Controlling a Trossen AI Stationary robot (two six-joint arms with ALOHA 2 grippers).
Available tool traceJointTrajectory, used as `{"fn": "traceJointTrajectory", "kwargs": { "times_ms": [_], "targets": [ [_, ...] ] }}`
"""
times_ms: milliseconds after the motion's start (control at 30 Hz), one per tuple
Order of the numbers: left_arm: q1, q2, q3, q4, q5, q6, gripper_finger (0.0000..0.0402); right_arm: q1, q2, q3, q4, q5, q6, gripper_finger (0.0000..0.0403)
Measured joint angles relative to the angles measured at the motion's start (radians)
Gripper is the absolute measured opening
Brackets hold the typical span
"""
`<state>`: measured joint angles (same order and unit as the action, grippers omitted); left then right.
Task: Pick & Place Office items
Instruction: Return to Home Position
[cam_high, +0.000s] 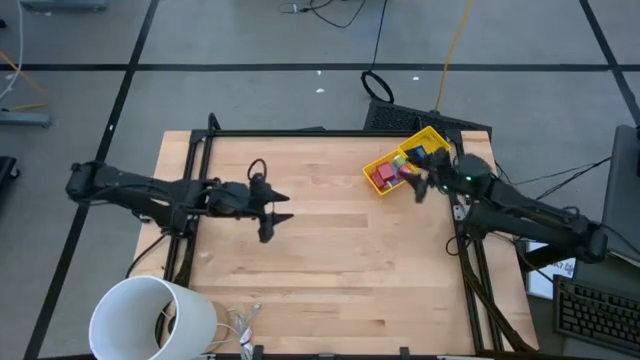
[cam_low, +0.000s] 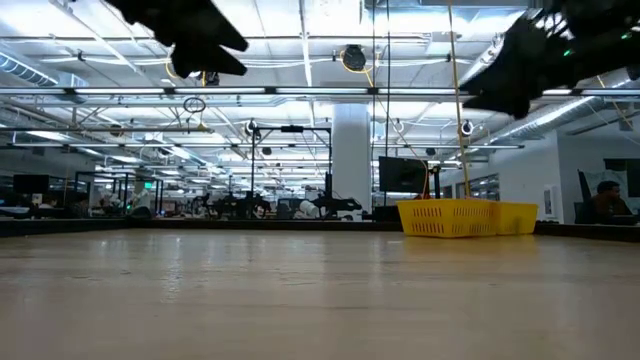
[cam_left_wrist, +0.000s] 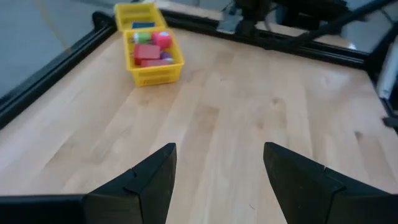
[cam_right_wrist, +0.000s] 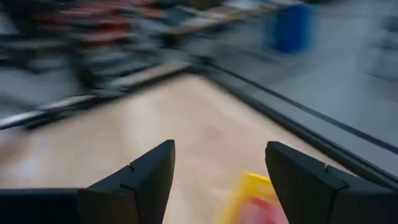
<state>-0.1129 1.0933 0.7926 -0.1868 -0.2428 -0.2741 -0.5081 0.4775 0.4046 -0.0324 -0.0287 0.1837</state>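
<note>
High view: the office items (cam_high: 384, 176) lay inside the yellow bin (cam_high: 418, 135) near the right arm's side of the table (cam_high: 330, 280). The right gripper (cam_high: 420, 188) hung just beside the bin, fingers spread, holding nothing. The left gripper (cam_high: 276, 214) hung over bare table, well apart from the bin, likewise spread and empty. Both stood high above the wood.

Yellow bin (cam_high: 430, 137) sits at the worktop's (cam_high: 330, 270) far right corner. White cylinder (cam_high: 150, 318) overhangs the near left corner. Keyboard (cam_high: 596, 312) off-worktop, right.
</note>
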Motion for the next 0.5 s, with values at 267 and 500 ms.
{"fn": "traceJointTrajectory", "kwargs": {
  "times_ms": [267,500],
  "targets": [
    [-0.088,-0.241,-0.293,0.297,-0.002,0.124,0.0241,-0.001,-0.298,0.001,-0.05,-0.261,-0.013,0.0239],
    [-0.088,-0.573,-0.488,0.357,-0.002,0.134,0.0241,-0.001,-0.475,0.006,-0.182,-0.26,-0.014,0.024]
  ]
}}
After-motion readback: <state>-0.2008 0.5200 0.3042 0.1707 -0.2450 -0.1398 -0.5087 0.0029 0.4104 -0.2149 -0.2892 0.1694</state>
